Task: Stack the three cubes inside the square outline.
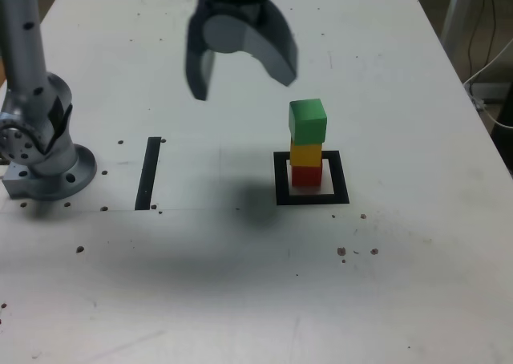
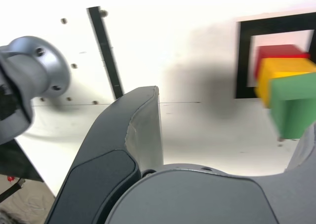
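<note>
Inside the black square outline (image 1: 311, 179) stands a tower of the three cubes: the red cube (image 1: 305, 174) at the bottom, the yellow cube (image 1: 305, 153) on it, the green cube (image 1: 308, 120) on top, turned slightly. My gripper (image 1: 243, 79) hangs high above the table, up and toward the exterior view's left of the tower, open and empty. The wrist view shows the same tower: green cube (image 2: 292, 105), yellow cube (image 2: 281, 76), red cube (image 2: 276, 54), inside the outline (image 2: 245, 61), with one dark finger (image 2: 138, 135) in front.
A straight black strip (image 1: 148, 172) lies on the white table toward the exterior view's left. The arm's grey base (image 1: 40, 151) stands at the left edge. Cables run off the table at the far right (image 1: 493, 75). Small dark specks dot the tabletop.
</note>
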You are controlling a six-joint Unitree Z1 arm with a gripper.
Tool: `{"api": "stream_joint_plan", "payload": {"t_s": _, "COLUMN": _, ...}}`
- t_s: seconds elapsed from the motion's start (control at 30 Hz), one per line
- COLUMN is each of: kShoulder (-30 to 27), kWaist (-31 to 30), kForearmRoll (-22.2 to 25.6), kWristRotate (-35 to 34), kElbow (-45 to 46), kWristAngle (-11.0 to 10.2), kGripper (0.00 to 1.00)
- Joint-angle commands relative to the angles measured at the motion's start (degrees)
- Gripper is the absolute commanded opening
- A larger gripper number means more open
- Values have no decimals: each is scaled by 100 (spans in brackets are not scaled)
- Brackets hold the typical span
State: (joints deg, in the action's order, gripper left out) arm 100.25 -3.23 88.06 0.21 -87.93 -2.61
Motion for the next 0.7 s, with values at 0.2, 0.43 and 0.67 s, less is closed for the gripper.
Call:
{"api": "stream_joint_plan", "payload": {"t_s": 0.2, "kShoulder": -823, "kWaist": 20, "kForearmRoll": -469, "kWristRotate": -91, "kElbow": 1312, "kWristAngle": 83, "kGripper": 99}}
{"api": "stream_joint_plan", "payload": {"t_s": 0.43, "kShoulder": -1099, "kWaist": 43, "kForearmRoll": -1044, "kWristRotate": -91, "kElbow": 2260, "kWristAngle": 248, "kGripper": 99}}
{"api": "stream_joint_plan", "payload": {"t_s": 0.67, "kShoulder": -1136, "kWaist": 121, "kForearmRoll": -1648, "kWristRotate": -77, "kElbow": 3074, "kWristAngle": 385, "kGripper": 99}}
